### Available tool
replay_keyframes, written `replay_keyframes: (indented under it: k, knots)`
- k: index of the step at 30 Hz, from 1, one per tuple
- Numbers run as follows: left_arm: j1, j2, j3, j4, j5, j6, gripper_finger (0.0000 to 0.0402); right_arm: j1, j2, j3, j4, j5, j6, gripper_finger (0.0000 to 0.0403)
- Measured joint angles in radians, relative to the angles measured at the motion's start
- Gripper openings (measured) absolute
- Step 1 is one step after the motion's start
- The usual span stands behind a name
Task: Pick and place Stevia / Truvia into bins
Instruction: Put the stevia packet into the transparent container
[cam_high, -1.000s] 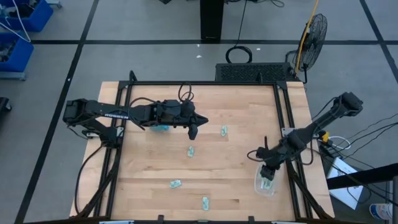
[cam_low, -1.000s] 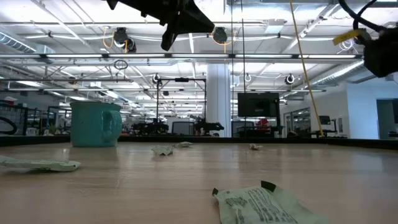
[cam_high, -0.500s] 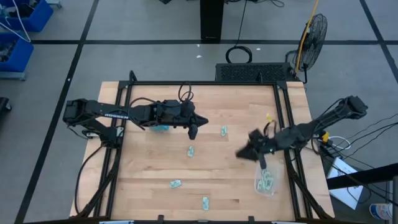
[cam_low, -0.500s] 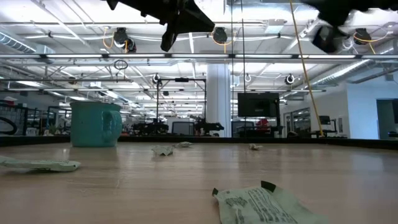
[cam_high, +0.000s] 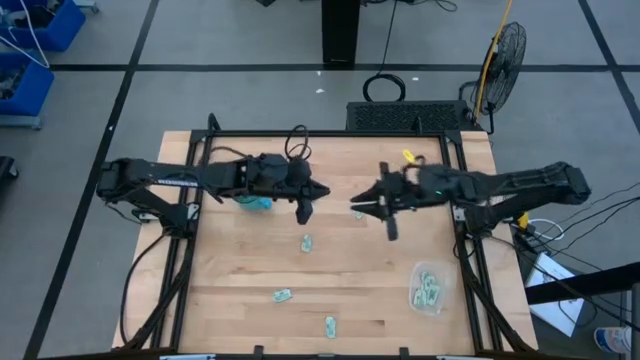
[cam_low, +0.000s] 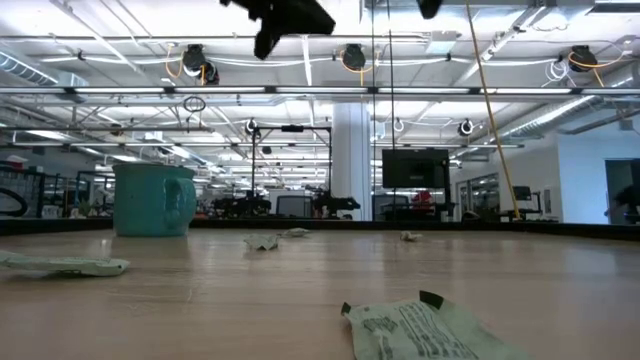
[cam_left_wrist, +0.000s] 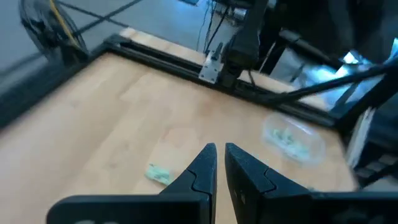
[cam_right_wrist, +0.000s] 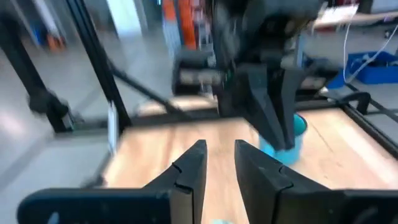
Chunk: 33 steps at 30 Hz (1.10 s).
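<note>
Pale green and white sachets lie flat on the wooden table: one (cam_high: 307, 242) at mid table, two (cam_high: 283, 295) (cam_high: 330, 324) toward the near edge, one (cam_high: 357, 213) below my right gripper. A few more lie in the clear bin (cam_high: 428, 290) near the right edge. My left gripper (cam_high: 325, 191) (cam_left_wrist: 221, 152) hangs high over the table's middle, pointing right, its fingers a thin slit apart with nothing between them. My right gripper (cam_high: 357, 203) (cam_right_wrist: 219, 149) faces it, level and high, narrowly open and empty.
A teal mug (cam_high: 256, 203) (cam_low: 153, 199) stands on the table under my left arm. Black frame rails (cam_high: 455, 180) run along the table's left, right and far sides. The two grippers are close, tip toward tip, above mid table.
My right gripper has risen out of the bin and swung up toward the table's middle and far side, rolling until it points level at my left gripper. Sachets stay behind in the bin. My left gripper has risen slightly.
</note>
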Motion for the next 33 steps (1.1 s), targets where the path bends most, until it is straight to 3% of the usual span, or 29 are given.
replay_keyframes:
  k: [3,7,12,16,24,33]
  knots:
    - [-0.008,0.000,0.125,-0.281,-0.044,0.102,0.0037,-0.022,0.110,0.164,-0.179,-0.016,-0.099,0.0075]
    - [-0.023,0.004,0.253,-0.474,-0.101,0.171,0.0038,-0.043,0.238,0.320,-0.440,0.035,-0.200,0.0075]
    - [-0.040,0.008,0.297,-0.583,-0.071,0.127,0.0048,-0.065,0.333,0.354,-0.625,0.188,-0.164,0.0075]
    - [-0.079,0.017,0.293,-0.690,-0.046,0.099,0.0089,-0.082,0.380,0.344,-0.701,0.235,-0.163,0.0075]
    - [-0.183,0.022,0.236,-0.759,0.090,0.051,0.0166,-0.159,0.427,0.209,-0.606,0.229,-0.173,0.0090]
    - [-0.315,0.023,0.042,-0.689,0.167,-0.233,0.0170,-0.197,0.426,0.080,-0.345,0.142,-0.165,0.0156]
